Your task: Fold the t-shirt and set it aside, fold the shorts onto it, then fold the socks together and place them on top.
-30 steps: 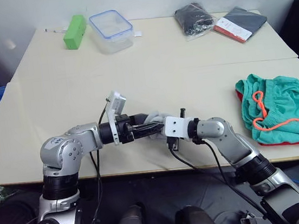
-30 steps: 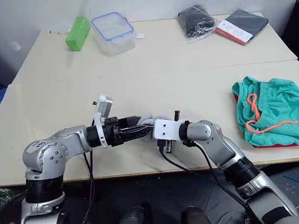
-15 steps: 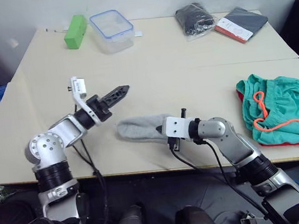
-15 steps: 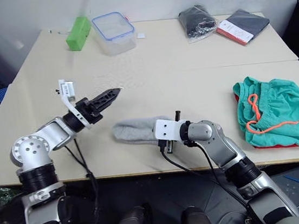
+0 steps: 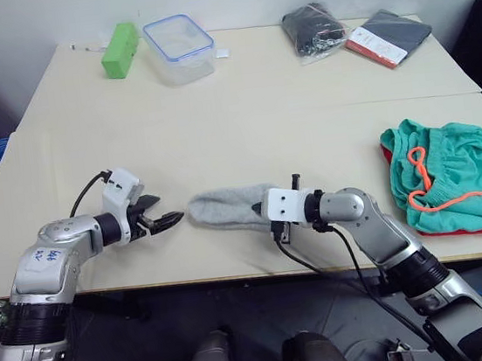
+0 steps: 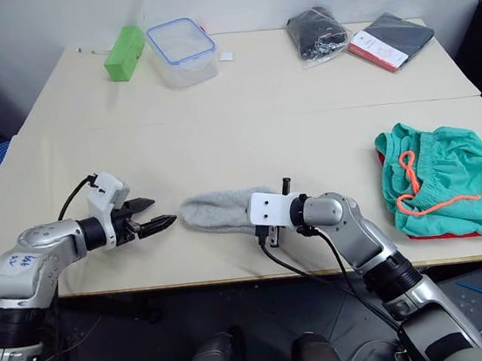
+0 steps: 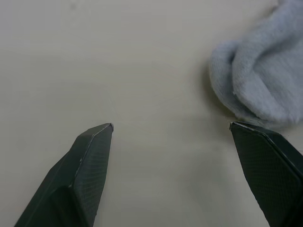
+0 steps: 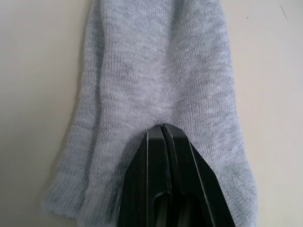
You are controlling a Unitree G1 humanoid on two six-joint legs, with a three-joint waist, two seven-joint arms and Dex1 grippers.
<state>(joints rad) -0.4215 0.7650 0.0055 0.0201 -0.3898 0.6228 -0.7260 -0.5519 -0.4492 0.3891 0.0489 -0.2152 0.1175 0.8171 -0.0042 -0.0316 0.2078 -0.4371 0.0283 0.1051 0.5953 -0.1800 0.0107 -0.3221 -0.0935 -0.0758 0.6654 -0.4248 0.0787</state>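
right end effector (image 8: 163, 137) on flat grey socks (image 5: 222, 207)

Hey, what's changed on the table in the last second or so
The left gripper let go of the socks, swung up and away, then came back down open just to their left. The right gripper stays shut on the socks, now lying flat. The shorts haven't moved.

t-shirt (image 5: 458, 229) mostly hidden beneath shorts (image 5: 451, 174)
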